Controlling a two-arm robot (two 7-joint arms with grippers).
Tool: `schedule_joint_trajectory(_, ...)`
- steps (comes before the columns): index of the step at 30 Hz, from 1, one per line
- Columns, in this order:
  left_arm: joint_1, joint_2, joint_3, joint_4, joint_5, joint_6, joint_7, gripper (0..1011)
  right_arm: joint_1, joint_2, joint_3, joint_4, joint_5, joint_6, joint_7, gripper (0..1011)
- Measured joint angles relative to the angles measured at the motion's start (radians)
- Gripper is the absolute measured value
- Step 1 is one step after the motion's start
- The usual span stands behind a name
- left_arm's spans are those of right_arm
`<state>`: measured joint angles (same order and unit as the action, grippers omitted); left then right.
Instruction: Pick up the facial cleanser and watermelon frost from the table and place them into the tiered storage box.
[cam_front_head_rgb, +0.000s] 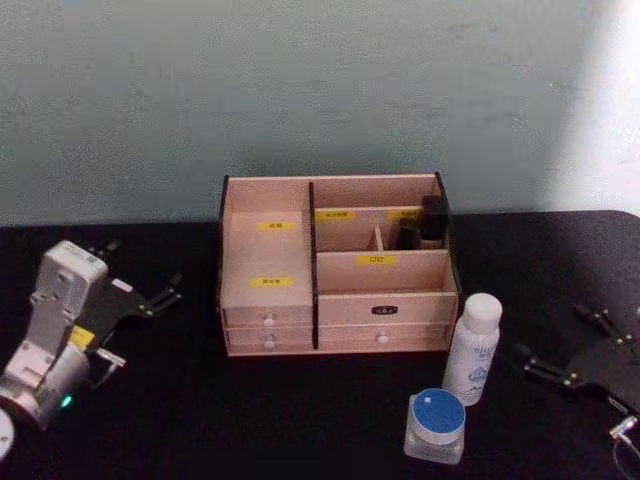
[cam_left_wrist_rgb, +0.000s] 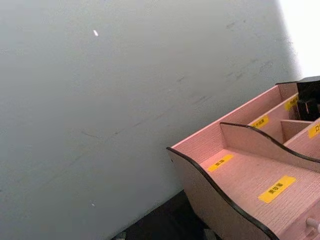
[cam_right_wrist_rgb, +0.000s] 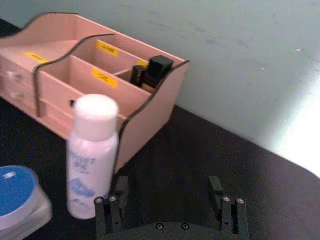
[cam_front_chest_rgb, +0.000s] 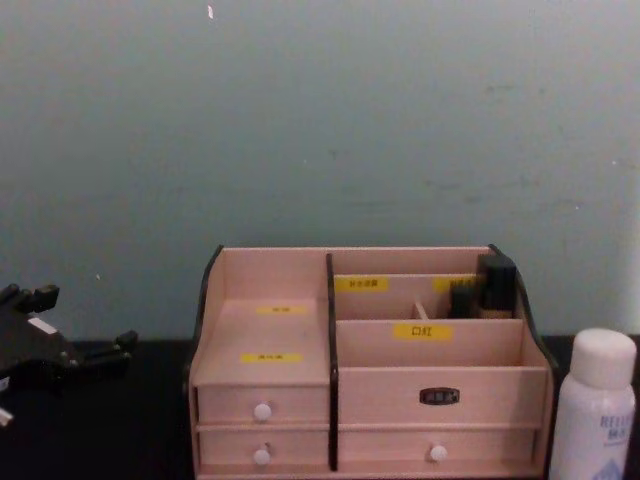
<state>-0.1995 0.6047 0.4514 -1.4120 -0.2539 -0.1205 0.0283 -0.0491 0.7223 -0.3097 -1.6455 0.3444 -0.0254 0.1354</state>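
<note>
The tiered storage box stands mid-table, light wood with dark edges, yellow labels and small drawers; it also shows in the chest view and both wrist views. Just right of its front corner stands a white bottle with blue print, which I take for the facial cleanser. In front of the bottle sits a squat clear jar with a blue lid, which I take for the watermelon frost. My right gripper is open right of the bottle, touching nothing. My left gripper is open and empty left of the box.
Dark lipstick-like items stand in the box's rear right compartment. The table is black, with bare surface in front of the box and on both sides. A pale wall stands close behind.
</note>
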Motion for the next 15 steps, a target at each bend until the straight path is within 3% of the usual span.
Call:
schedule_joint_trajectory(9, 0.0, 0.0, 0.0, 0.0, 0.0, 0.0, 0.0, 1001, -0.081, 0.052, 0.054, -0.075, 0.081, 0.019, 0.115, 1002)
schedule_joint_trajectory(15, 0.0, 0.0, 0.0, 0.0, 0.0, 0.0, 0.0, 1001, -0.096, 0.056, 0.067, -0.087, 0.135, 0.027, 0.195, 1003)
